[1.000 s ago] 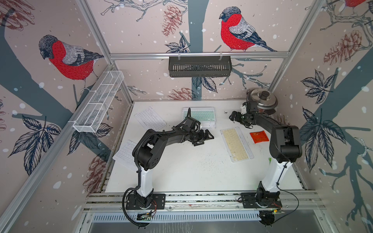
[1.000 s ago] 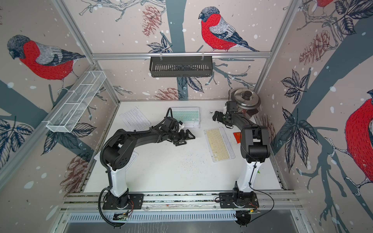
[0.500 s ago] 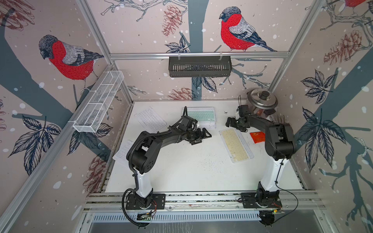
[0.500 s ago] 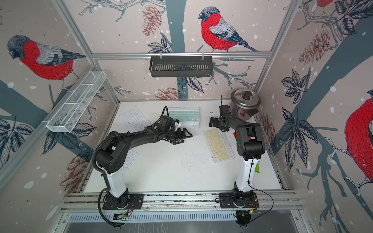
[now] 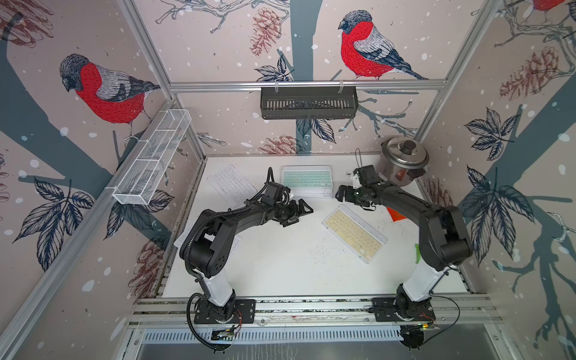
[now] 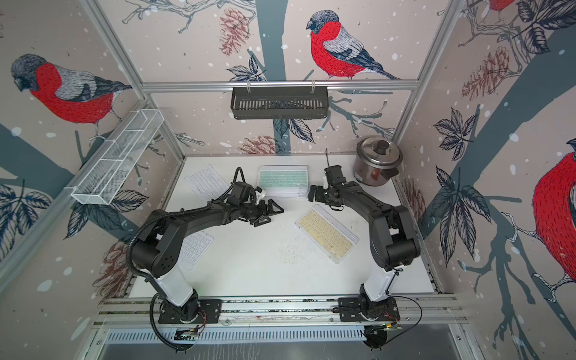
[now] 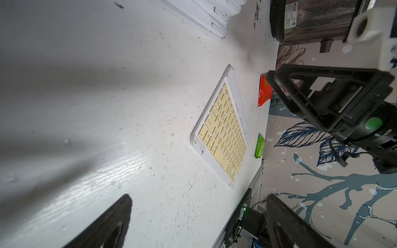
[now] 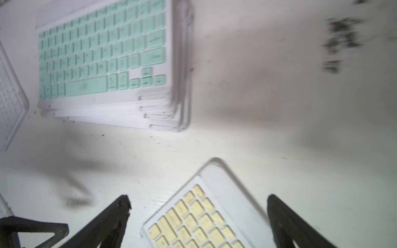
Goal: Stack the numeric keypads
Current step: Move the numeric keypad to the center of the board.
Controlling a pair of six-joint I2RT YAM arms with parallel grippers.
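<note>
Stack [image 5: 307, 180]: white-framed flat plastic keypads, mint-green keys topmost.
Yellow keypad [image 5: 353, 233]: thin white-framed rectangle, lying flat near the Stack's front-right; likely light, stiff, slick, so pinch across an edge.
Right gripper [image 5: 339, 195]: spread, empty, just beside the Stack.
Left gripper [image 5: 300, 214]: spread, empty, near the Stack.

Loose keypads, three: yellow keypad [image 5: 353, 235], back white keypad [image 5: 232, 184], front white keypad [image 6: 198, 249]. One keypad stack [image 5: 306, 179] topped mint-green, layer count unclear. One each: red packet [image 5: 396, 215], green packet [image 7: 259, 146], lidded steel pot [image 5: 403, 160], black basket [image 5: 308, 103], white wire basket [image 5: 152, 156].
</note>
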